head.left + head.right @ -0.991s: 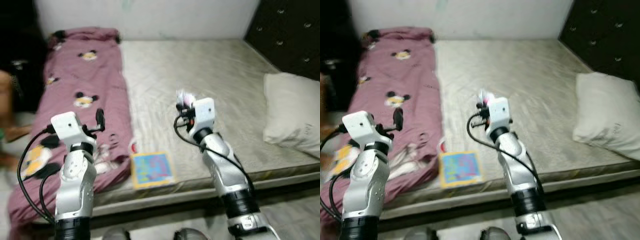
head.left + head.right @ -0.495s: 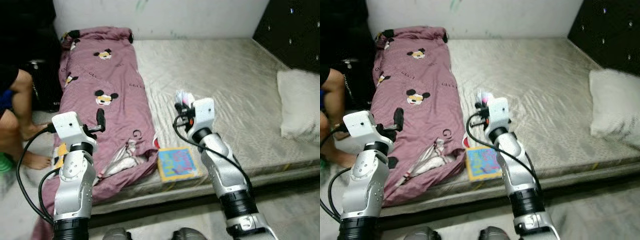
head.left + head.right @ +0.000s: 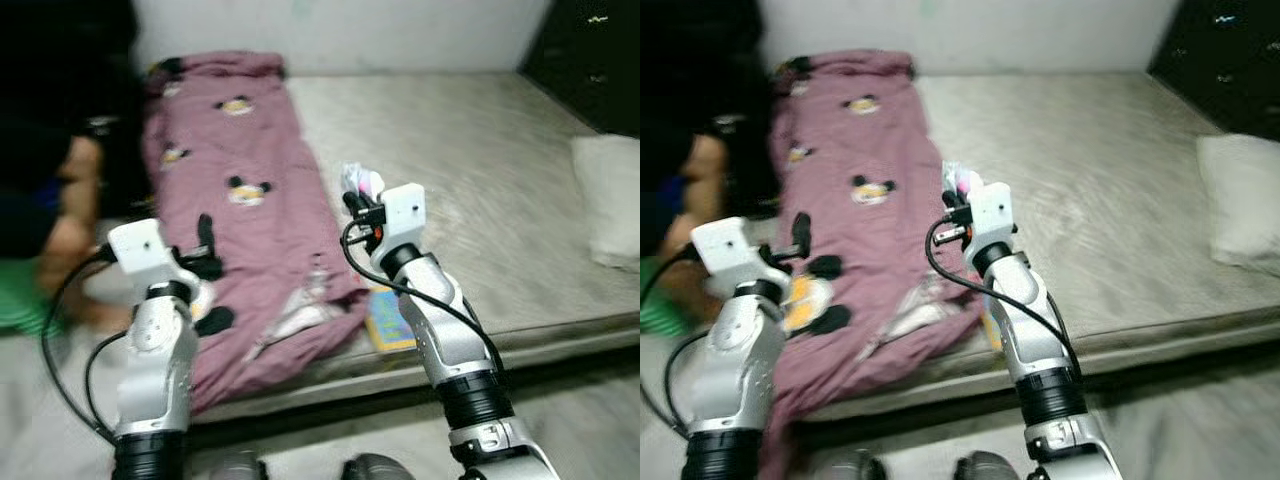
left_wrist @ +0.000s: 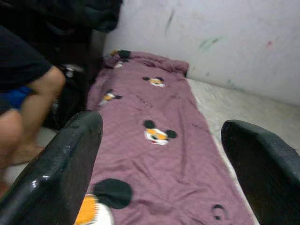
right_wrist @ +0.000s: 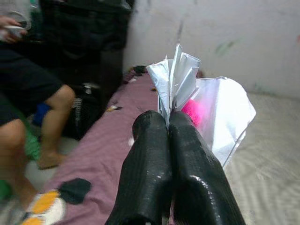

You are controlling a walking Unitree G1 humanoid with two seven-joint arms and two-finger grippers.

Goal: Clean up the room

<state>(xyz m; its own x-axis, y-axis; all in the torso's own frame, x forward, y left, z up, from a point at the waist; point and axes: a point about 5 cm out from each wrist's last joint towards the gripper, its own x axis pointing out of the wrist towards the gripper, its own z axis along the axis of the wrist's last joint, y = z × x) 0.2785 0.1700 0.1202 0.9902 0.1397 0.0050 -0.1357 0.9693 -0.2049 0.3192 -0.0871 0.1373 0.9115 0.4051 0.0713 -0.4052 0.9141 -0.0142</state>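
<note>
Right fingers pinch wrapper; left fingers apart; blanket on mattress, blurred.

A home bedroom: mattress, pillow, cartoon-print blanket

Wrapper: crinkled silver-clear plastic with a pink patch inside, pinched upright between the closed right gripper, centre frame, held above the bed.
</note>
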